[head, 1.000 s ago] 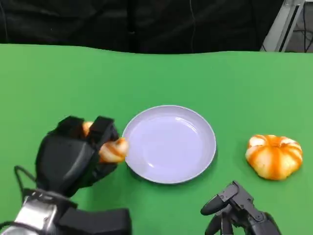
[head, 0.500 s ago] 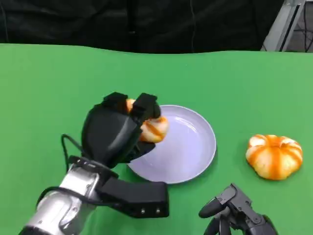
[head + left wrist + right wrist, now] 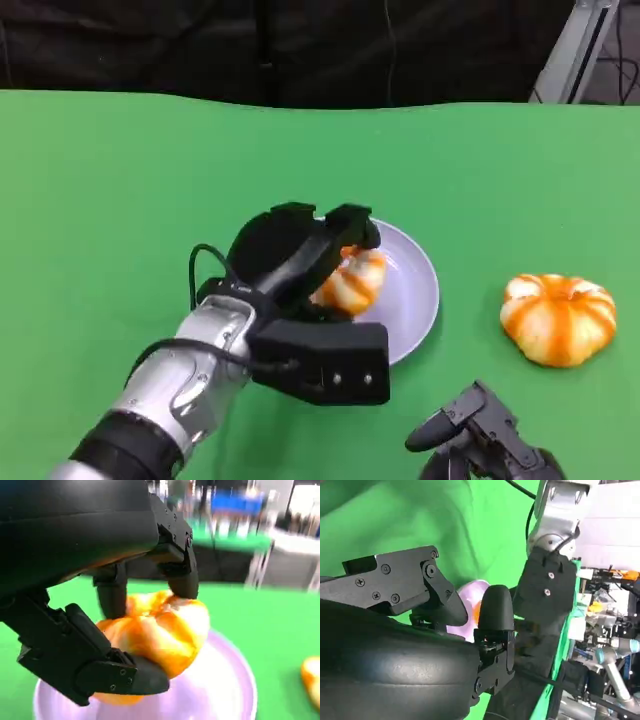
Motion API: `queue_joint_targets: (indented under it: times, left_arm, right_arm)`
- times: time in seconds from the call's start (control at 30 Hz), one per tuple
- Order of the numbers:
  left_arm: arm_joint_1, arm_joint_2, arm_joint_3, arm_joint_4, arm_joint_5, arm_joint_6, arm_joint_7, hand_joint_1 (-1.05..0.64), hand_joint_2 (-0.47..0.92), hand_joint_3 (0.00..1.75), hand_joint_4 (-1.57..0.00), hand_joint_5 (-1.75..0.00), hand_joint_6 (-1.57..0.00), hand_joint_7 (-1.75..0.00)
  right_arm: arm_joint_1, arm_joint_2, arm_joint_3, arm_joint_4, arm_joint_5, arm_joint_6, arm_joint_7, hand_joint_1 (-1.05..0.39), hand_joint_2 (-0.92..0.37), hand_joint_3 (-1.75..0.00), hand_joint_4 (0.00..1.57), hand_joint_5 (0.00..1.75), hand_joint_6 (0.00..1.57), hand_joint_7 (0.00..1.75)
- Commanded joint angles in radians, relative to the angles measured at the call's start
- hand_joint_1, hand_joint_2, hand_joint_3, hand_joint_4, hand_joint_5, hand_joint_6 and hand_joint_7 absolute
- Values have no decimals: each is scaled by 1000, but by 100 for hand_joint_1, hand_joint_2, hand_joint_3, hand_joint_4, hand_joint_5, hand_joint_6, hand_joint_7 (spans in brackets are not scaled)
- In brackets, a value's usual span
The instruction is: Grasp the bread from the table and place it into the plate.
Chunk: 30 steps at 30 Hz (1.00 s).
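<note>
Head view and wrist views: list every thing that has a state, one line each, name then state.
bread: held in the left hand, over the plate, not yet released.
plate: upright on the table, nothing lying in it.
left hand: grips the bread.
right hand: holds nothing, fingers apart.
second bun: resting on the table, untouched.

Most of the desk is bare green: the whole far strip and the left side lie open. The plate sits near the middle, and its near-left part is covered by the left hand holding the bread; only the plate's right rim stays open. A second bun blocks the right side, with a bare gap between it and the plate. The right hand sits at the near edge.
</note>
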Motion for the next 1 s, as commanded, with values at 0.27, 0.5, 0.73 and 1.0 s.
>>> queue_joint_targets:
  times: [0.27, 0.5, 0.73, 1.0]
  left_arm:
    - [-20, 46, -35, -100, 43, 122, -158, -55, 92, 3, -3, -70, -16, -11]
    - [-15, 52, -39, -125, 43, 145, -180, -56, 92, 2, 0, -69, -14, -10]
    - [171, 148, 69, -393, -44, 144, -218, -60, 92, 11, -1, -68, -12, -8]
    - [514, 266, 274, -593, -155, -71, -13, -55, 92, 15, -33, -54, -30, -7]
  right_arm:
    - [-2, -1, -2, -4, 7, 4, -12, -4, -92, -115, 31, 175, 10, 175]
    - [-2, -4, -3, -1, 14, -5, -9, -4, -92, -115, 30, 175, 9, 175]
    - [14, -16, -9, -22, 1, -1, -9, -4, -92, -114, 31, 175, 10, 175]
    - [17, -24, -16, -29, 15, 14, 2, -3, -92, -115, 30, 175, 10, 175]
